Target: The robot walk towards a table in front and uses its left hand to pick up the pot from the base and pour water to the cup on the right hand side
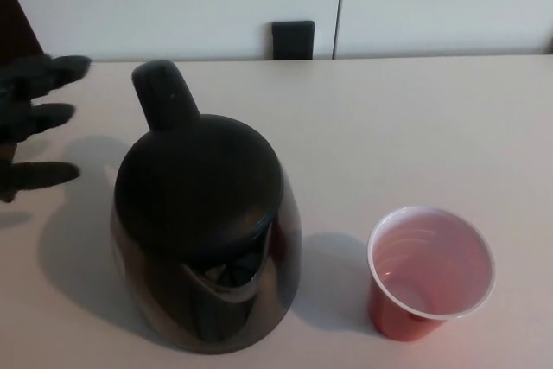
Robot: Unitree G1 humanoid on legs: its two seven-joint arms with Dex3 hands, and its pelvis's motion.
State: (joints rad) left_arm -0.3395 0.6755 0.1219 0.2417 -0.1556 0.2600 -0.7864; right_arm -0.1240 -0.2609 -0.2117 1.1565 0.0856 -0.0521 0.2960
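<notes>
Looking down from the head view, the black pot [206,235] stands upright toward the near left part of the pale table [415,127], its handle [164,95] sticking up at the far side and its spout facing the near edge, while the red cup [430,270] stands apart on its right, close to the near edge and seemingly empty, though its bottom is hard to read. The left hand [30,123] pokes in at the left edge with its black fingers [39,174] spread apart and holding nothing, clear of the handle.
</notes>
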